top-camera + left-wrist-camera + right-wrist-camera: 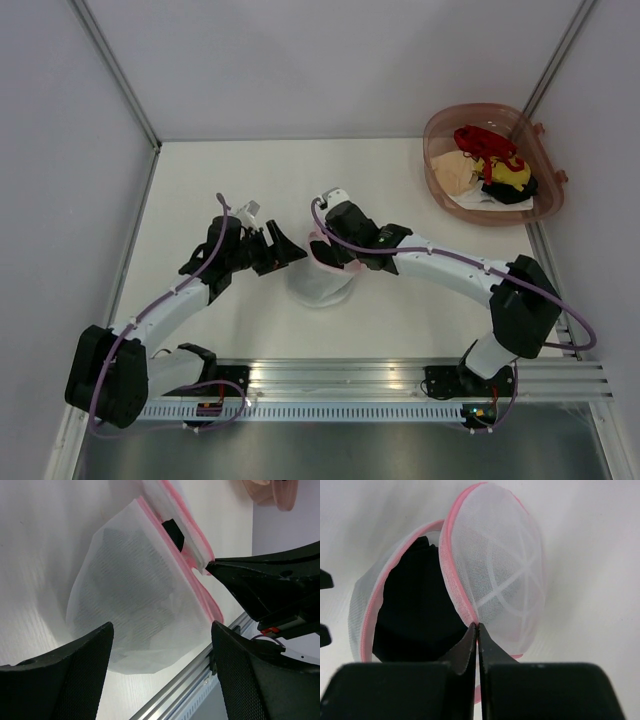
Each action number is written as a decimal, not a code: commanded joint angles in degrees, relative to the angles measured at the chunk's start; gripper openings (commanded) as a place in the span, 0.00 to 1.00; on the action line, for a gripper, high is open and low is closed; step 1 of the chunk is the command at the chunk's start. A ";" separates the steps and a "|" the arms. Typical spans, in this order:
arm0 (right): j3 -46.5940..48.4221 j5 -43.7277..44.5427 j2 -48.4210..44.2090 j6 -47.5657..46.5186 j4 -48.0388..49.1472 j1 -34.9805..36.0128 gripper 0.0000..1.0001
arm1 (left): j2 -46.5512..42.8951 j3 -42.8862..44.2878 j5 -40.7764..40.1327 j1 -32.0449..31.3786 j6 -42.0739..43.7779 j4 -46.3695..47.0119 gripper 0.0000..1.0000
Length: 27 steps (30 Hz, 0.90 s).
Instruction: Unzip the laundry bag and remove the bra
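The laundry bag (pixel 322 283), white mesh with a pink zipper rim, stands at the table's middle. In the right wrist view it is unzipped: the lid flap (pixel 495 570) is folded back and the black bra (pixel 415 605) lies inside the pouch. My right gripper (pixel 478 626) is shut on the pink rim where flap and pouch meet; it shows in the top view (pixel 326 254). My left gripper (pixel 290 250) is open and empty just left of the bag. In the left wrist view the bag (pixel 135 595) lies ahead between the spread fingers (pixel 65 680), not touched.
A pinkish-brown plastic basket (pixel 430 160) with red, yellow, black and beige clothes stands at the far right corner. The metal rail (pixel 400 375) runs along the near edge. White walls enclose the table.
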 commanded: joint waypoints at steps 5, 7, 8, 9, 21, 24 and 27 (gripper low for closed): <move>-0.18 -2.18 -5.41 -0.70 2.25 0.12 0.01 | -0.98 3.92 1.34 -0.05 0.08 6.05 0.82; -0.36 -0.42 -5.32 -0.62 2.25 0.12 0.00 | -1.16 4.01 1.16 -0.05 -0.09 6.32 0.81; -0.27 1.94 -5.24 0.16 2.08 0.21 0.01 | -1.16 4.09 1.24 0.03 -0.09 6.41 0.80; 0.08 3.44 -4.97 0.87 1.12 0.12 0.00 | -0.81 4.18 1.42 -0.05 -0.18 6.41 0.80; -5.71 5.92 -10.06 7.55 2.77 0.12 0.00 | 9.72 13.74 3.26 -1.72 3.68 4.74 0.90; -6.69 6.96 -10.94 8.70 2.87 0.12 0.01 | 14.30 19.18 4.50 -3.38 6.49 0.37 0.80; -7.21 9.69 -12.26 10.36 2.60 0.12 0.00 | 18.16 24.64 3.10 -5.32 12.10 -7.97 0.70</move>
